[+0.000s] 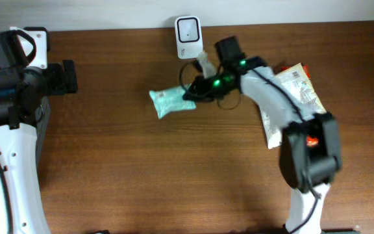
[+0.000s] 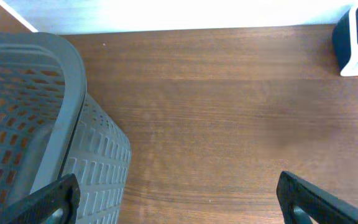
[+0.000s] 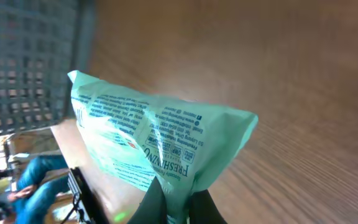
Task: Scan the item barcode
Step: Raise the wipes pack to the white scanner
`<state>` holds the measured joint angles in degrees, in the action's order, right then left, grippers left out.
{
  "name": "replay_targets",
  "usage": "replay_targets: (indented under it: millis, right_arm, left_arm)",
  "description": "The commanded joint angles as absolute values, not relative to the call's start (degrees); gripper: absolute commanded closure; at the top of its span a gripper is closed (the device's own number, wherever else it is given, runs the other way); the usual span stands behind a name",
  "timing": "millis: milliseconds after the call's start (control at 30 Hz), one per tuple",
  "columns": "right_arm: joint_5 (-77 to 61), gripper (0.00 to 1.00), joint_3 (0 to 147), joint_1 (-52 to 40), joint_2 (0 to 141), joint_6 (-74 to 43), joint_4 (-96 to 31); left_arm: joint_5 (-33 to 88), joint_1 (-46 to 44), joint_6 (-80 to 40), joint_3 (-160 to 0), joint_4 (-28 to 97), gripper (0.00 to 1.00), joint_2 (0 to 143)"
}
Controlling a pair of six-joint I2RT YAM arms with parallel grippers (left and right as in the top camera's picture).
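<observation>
Mint-green packet (image 3: pixel 154 143): crinkled film, dark small print on face. Pinched at one corner by right gripper (image 3: pixel 173 208), jaws clamped tight. Overhead: packet mid-table, at 7 o'clock of white scanner (image 1: pixel 187 29). Barcode possibly among print, too blurred to tell. Gripper tips cut off at frame bottom. Left gripper (image 2: pixel 179 202) spread wide, holding nothing, beside grey basket (image 2: pixel 73 143) at 9 o'clock edge. Open wood table (image 1: pixel 174 182) toward packet's 6 o'clock.

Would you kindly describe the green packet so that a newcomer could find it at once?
Start at the white scanner standing at the far edge of the wooden table. Just in front of it, slightly left, is a pale green packet, pinched at one end by the right gripper. Another packet, further to the right, is white.
</observation>
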<state>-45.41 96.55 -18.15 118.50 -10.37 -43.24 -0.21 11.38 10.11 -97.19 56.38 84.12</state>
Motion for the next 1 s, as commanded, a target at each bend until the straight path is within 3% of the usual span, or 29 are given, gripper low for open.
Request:
replay_targets:
  millis: [0,300,800,967]
  right_arm:
    - [-45.9,0.96,96.8,-16.4,110.8,-8.3,-44.6]
    - [-44.8,0.96,96.8,-9.7,98.5,-9.7,-52.4]
    - [-44.7,0.96,96.9,-9.8,97.6,-9.9,-54.3]
    - [-31.6,0.96,103.4,-11.2,97.6,-11.0,-57.3]
  left_arm:
    - [0.2,11.4,10.8,-97.3,56.3,0.01,83.7]
    - [0.2,11.4,10.8,-97.3,56.3,0.01,83.7]
    - [0.2,11.4,10.8,-97.3,56.3,0.01,83.7]
    - [0.2,11.4,10.9,-97.3,56.3,0.01,83.7]
